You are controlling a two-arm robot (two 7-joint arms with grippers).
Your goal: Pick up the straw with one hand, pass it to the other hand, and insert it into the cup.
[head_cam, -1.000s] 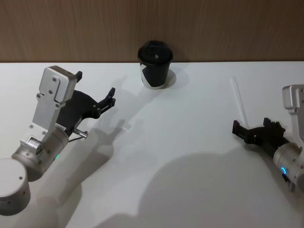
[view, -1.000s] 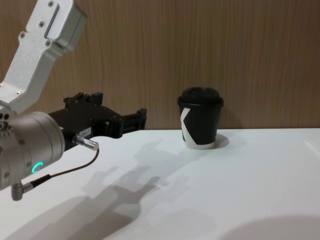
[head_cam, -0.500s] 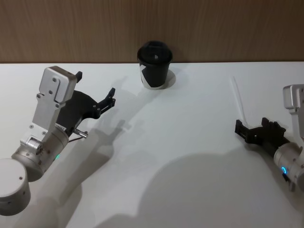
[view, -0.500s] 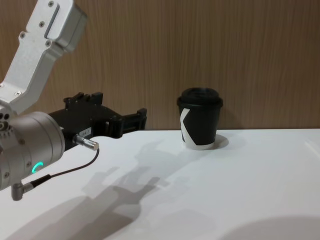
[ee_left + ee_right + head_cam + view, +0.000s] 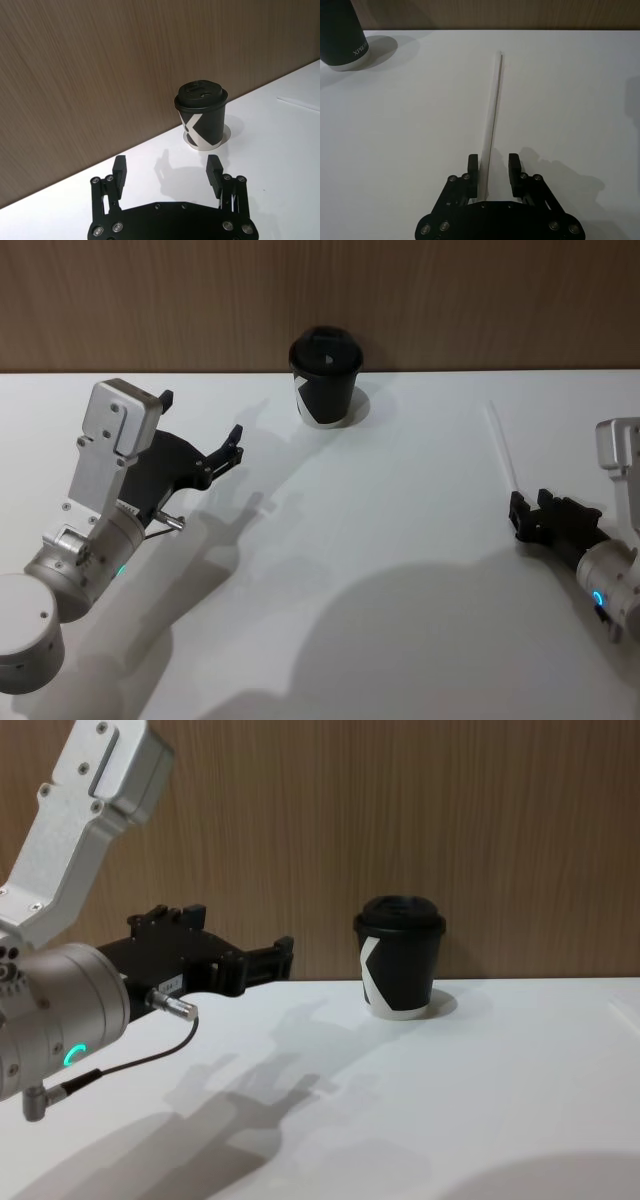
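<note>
The white straw (image 5: 503,448) lies flat on the table at the right, its near end between the fingers of my right gripper (image 5: 528,508). In the right wrist view the straw (image 5: 493,107) runs between the two fingers of the right gripper (image 5: 493,167), close to one finger with a gap to the other, so the gripper is open. The black lidded cup (image 5: 325,375) stands upright by the wooden wall; it is also in the chest view (image 5: 400,965). My left gripper (image 5: 200,422) hovers open at the left, facing the cup (image 5: 201,117).
The white table (image 5: 400,570) ends at a wooden wall (image 5: 500,300) just behind the cup. A thin black cable (image 5: 140,1060) hangs under the left arm. Arm shadows fall across the table's middle.
The right gripper's fingers have drawn closer together around the straw's near end, and it has shifted slightly to the right. The left arm, cup and straw have not moved.
</note>
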